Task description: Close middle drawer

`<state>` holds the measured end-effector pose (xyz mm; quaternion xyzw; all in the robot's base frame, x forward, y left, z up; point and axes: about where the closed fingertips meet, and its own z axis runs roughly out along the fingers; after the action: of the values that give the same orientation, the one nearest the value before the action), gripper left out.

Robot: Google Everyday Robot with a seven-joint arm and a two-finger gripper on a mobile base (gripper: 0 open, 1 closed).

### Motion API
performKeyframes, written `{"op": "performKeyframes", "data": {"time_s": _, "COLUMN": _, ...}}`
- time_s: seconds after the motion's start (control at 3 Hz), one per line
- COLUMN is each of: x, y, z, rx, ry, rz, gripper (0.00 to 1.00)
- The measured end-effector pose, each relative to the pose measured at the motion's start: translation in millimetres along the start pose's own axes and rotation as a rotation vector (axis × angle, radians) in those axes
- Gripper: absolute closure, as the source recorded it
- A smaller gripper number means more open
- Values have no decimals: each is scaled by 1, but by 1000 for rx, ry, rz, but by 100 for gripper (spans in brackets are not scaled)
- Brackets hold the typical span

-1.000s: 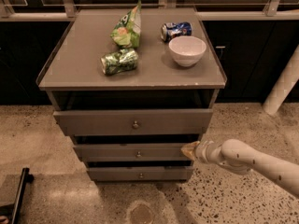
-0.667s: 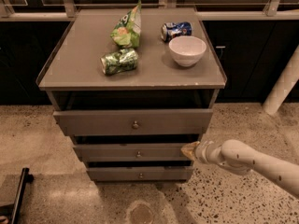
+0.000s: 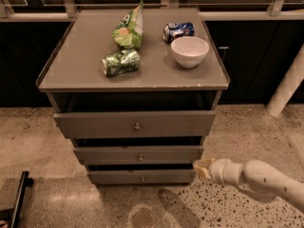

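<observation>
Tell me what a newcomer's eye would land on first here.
The pale arm reaches in from the lower right, its gripper by the right end of the middle drawer. Next comes the cabinet top: a white bowl at right, a blue can behind it, and a crushed green can and green snack bag nearer the middle.

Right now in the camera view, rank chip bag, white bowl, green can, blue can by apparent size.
chip bag and white bowl, alike; green can; blue can. gripper sits at right end of middle drawer.

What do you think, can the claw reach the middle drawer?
Probably yes: the claw sits right by the right end of the grey-brown wooden middle drawer, and nothing stands between them.
</observation>
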<state>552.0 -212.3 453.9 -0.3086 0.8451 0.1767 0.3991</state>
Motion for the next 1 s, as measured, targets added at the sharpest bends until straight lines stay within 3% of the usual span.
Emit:
{"op": "performKeyframes", "data": {"time_s": 0.33, "x": 19, "y": 6, "z": -14, "rx": 5, "ry": 9, "rz": 27, "gripper": 82}}
{"op": "performKeyframes", "data": {"time_s": 1.0, "x": 19, "y": 6, "z": -14, "rx": 5, "ry": 9, "rz": 27, "gripper": 36}}
